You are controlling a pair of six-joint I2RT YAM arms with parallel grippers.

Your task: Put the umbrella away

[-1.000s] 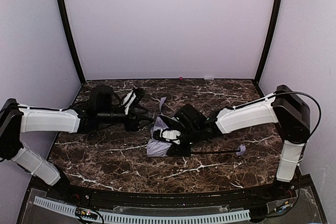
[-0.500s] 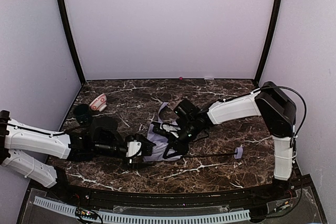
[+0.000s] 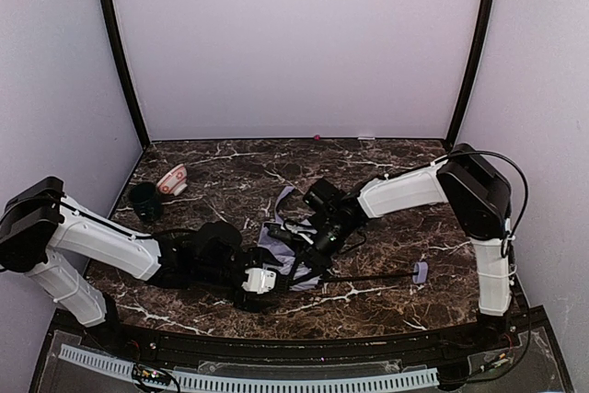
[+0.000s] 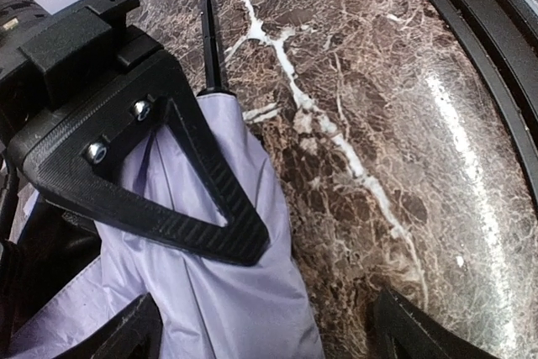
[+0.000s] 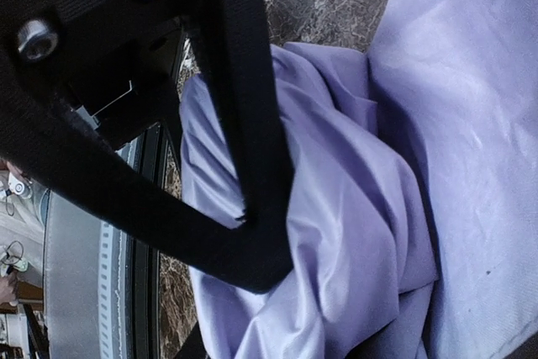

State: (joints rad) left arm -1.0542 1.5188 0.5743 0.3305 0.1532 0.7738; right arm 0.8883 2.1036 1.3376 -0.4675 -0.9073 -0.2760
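Observation:
The umbrella (image 3: 276, 248) lies collapsed mid-table, lavender canopy bunched. Its thin black shaft (image 3: 368, 275) runs right to the lavender knob handle (image 3: 421, 271). My left gripper (image 3: 260, 281) is open at the canopy's near edge. In the left wrist view (image 4: 269, 334) one tip rests over the fabric (image 4: 218, 308) and the other over bare marble. My right gripper (image 3: 308, 244) sits on the canopy from the far side. In the right wrist view (image 5: 280, 346) the fabric (image 5: 361, 208) is bunched between its tips. One right finger (image 4: 193, 182) presses on the fabric. The shaft (image 4: 206, 23) leads away.
A red-patterned bowl (image 3: 172, 179) lies on its side at the back left, next to a dark cup (image 3: 144, 200). The table's black front rim (image 4: 479, 48) runs close to my left gripper. Lavender walls enclose the marble table.
My left arm swung from the back left down to the front, its gripper now at the canopy's near edge, uncovering the bowl and cup. My right gripper stayed on the canopy.

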